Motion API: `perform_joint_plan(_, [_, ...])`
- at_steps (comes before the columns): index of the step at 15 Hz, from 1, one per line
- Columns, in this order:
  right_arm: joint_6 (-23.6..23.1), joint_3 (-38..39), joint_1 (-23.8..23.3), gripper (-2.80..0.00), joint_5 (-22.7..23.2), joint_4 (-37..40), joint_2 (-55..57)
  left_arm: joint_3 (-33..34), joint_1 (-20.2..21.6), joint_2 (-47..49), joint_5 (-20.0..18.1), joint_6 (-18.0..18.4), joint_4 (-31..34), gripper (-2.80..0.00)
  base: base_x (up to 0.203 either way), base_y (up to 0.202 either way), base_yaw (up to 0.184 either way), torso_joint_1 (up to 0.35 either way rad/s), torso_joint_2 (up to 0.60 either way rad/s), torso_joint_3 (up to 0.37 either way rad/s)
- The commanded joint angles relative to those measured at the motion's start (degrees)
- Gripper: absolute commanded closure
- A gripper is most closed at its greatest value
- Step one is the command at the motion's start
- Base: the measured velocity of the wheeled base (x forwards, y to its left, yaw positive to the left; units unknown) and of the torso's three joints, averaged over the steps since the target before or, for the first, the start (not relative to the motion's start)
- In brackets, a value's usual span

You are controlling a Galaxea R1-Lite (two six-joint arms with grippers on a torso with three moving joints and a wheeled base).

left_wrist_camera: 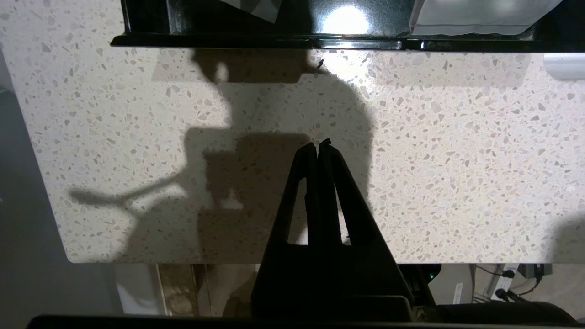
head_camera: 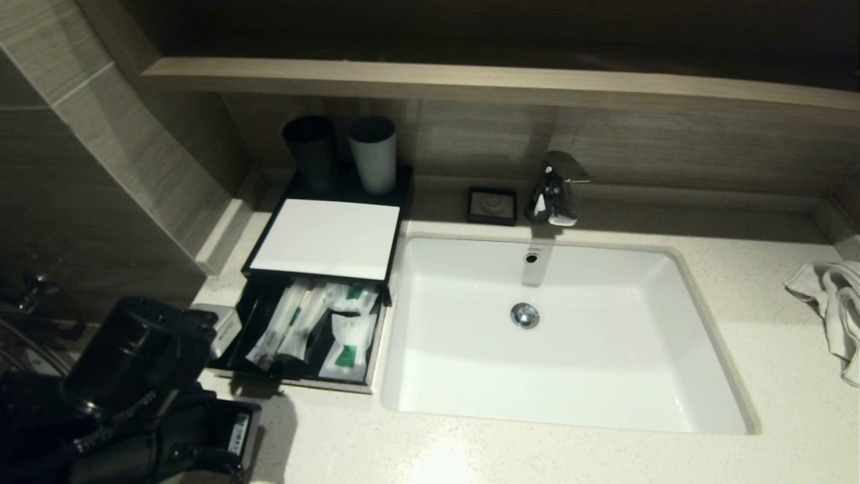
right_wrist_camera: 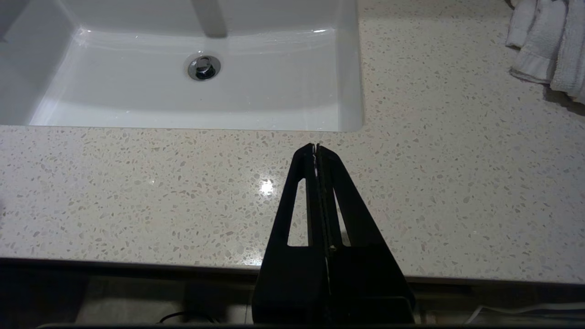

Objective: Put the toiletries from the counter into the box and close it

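Observation:
The black box with a white top panel (head_camera: 326, 238) stands left of the sink, and its drawer (head_camera: 366, 349) is pulled out toward me. Inside lie two long white packets with green bands (head_camera: 285, 326) and two clear pouches with green labels (head_camera: 349, 346), (head_camera: 353, 296). My left gripper (left_wrist_camera: 318, 144) is shut and empty, over the speckled counter (left_wrist_camera: 457, 160) a little in front of the drawer's front edge (left_wrist_camera: 274, 42). My left arm (head_camera: 134, 390) shows at the lower left. My right gripper (right_wrist_camera: 315, 147) is shut and empty, over the counter in front of the sink (right_wrist_camera: 347, 68).
A black cup (head_camera: 310, 151) and a grey cup (head_camera: 373, 153) stand on the back part of the box's top. A small black soap dish (head_camera: 492, 205) and a chrome faucet (head_camera: 554, 188) sit behind the sink (head_camera: 672, 323). A white towel (head_camera: 833, 309) lies at the far right. A wooden shelf (head_camera: 470, 81) overhangs the back.

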Motion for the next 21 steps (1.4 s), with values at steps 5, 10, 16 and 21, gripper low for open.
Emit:
perform_joint_plan(5, [0.03, 0.00, 0.00, 0.00, -0.04, 0.00, 0.09, -0.12, 1.73, 4.32, 0.01, -0.50, -3.14, 0.00, 0.000, 0.000, 0.000, 0.000, 0.00, 0.000])
perform_joint_plan(10, [0.03, 0.00, 0.00, 0.00, -0.04, 0.00, 0.02, -0.39, 3.82, 6.98, -0.19, -0.46, -5.53, 0.00, 0.000, 0.000, 0.000, 0.000, 0.00, 0.000])
perform_joint_plan(16, [0.03, 0.00, 0.00, 0.00, -0.04, 0.00, 0.07, -1.30, 4.88, 10.30, -0.19, -0.46, -9.67, 0.00, 0.000, 0.000, 0.000, 0.000, 0.00, 0.000])
perform_joint_plan(21, [0.03, 0.00, 0.00, 0.00, 0.02, 0.00, 0.01, -5.12, 6.17, 11.26, -0.19, -0.28, -9.69, 0.00, 0.000, 0.000, 0.000, 0.000, 0.00, 0.000])
